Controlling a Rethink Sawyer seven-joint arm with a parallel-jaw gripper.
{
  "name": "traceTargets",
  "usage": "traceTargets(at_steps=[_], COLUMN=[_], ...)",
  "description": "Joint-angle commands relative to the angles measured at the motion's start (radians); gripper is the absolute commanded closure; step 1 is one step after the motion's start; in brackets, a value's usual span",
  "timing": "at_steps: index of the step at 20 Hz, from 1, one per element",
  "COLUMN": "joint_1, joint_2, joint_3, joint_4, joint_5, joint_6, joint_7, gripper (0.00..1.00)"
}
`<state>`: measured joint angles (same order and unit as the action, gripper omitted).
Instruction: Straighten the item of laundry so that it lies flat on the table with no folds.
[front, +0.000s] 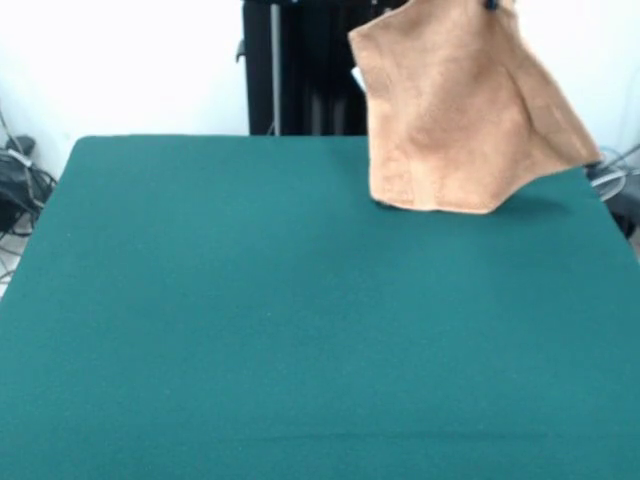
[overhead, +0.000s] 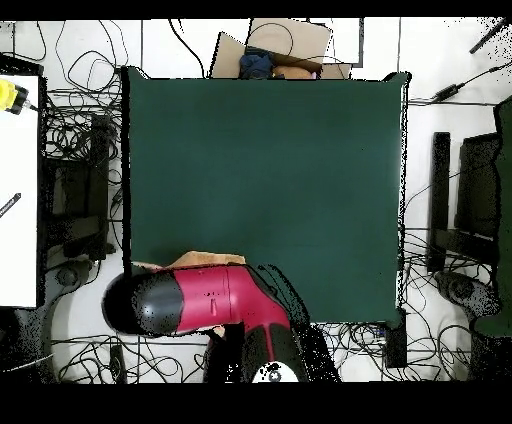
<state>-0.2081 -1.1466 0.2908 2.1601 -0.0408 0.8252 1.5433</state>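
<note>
Towel: the item of laundry hangs in the air from its top edge, draped and creased, over one corner region of the surface. Its lowest corner looks to be touching or just above the green cloth; I cannot tell which.
End effector: mine shows only as a dark tip at the top edge of the front view, right where the towel gathers. From the way the towel hangs, I judge it is clamped on the fabric.
Arm: from overhead my red and black arm covers nearly all the towel; only a tan sliver peeks out at the surface's edge.
Progress: nothing is flat yet.
Risk, edge: the towel hangs close to the rim, so lowering here could drape part of it off.
Risk, folds: a straight drop would pile it on itself.
Risk, grip: a thin pinch could slip during a drag.
</note>
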Motion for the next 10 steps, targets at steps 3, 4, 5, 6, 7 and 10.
traceTargets(at_steps=[3, 4, 5, 6, 7, 10], joint_1=[-0.006, -0.006, -0.007, -0.008, -0.009, -0.005], joint_2=[0.087, 0.095, 0.102, 0.108, 0.111, 0.121], joint_3=[0.083, 0.096, 0.107, 0.118, 0.126, 0.132], joint_4=[-0.452, -0.502, -0.549, -0.596, -0.636, -0.727], joint_5=[0.015, 0.012, 0.014, 0.016, 0.02, 0.021], joint_6=[0.532, 0.601, 0.676, 0.751, 0.809, 0.878], joint_7=[0.188, 0.188, 0.194, 0.2, 0.207, 0.193], gripper=[1.0, 1.0, 1.0, 1.0, 1.0, 1.0])
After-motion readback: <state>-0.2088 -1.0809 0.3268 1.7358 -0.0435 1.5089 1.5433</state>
